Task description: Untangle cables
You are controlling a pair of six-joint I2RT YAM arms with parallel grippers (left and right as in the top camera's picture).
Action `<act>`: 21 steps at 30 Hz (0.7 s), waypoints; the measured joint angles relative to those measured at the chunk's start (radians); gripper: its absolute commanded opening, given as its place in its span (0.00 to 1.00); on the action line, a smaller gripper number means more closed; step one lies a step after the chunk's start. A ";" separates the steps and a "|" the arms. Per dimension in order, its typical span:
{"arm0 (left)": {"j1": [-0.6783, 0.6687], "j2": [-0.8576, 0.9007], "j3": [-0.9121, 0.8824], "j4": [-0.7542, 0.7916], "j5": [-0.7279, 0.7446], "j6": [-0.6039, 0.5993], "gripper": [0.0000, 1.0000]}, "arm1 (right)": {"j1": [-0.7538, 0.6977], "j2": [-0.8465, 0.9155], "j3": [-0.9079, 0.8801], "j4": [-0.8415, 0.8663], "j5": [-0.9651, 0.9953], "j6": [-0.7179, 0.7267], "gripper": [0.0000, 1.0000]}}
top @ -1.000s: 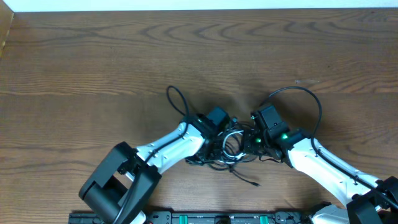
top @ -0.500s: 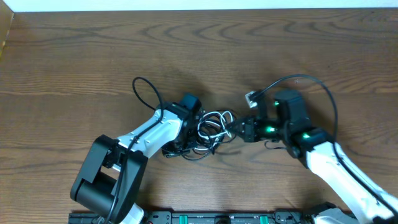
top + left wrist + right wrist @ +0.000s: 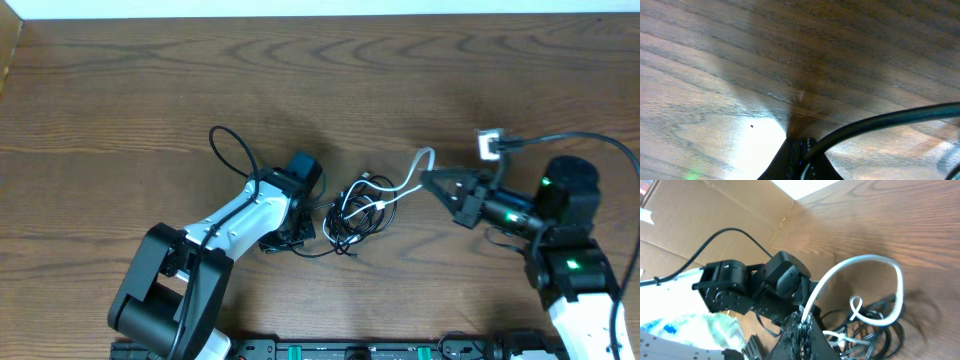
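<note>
Wood-grain surface (image 3: pixel 150 90), brown, is recorded throughout. Cables (image 3: pixel 358 208) are bunched in a small tangle near its middle, between the two arms. Right fingers (image 3: pixel 448 185) are clenched on the white cable (image 3: pixel 865 257). Left fingers (image 3: pixel 792 160) appear clamped on a black cable (image 3: pixel 880 121) just beside the tangle. The white cable's long axis is laid roughly left to right, arching from the tangle to the right fingers, held end pointing right. Risk judged: if it is threaded through black coils, a hard rightward pull could cinch a knot or drag the whole bunch. The thin cable could also be lost from either grip.
</note>
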 measured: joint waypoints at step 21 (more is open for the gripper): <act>0.103 0.000 -0.012 -0.051 -0.154 -0.082 0.08 | -0.381 -0.050 -0.002 -0.320 0.043 -0.004 0.01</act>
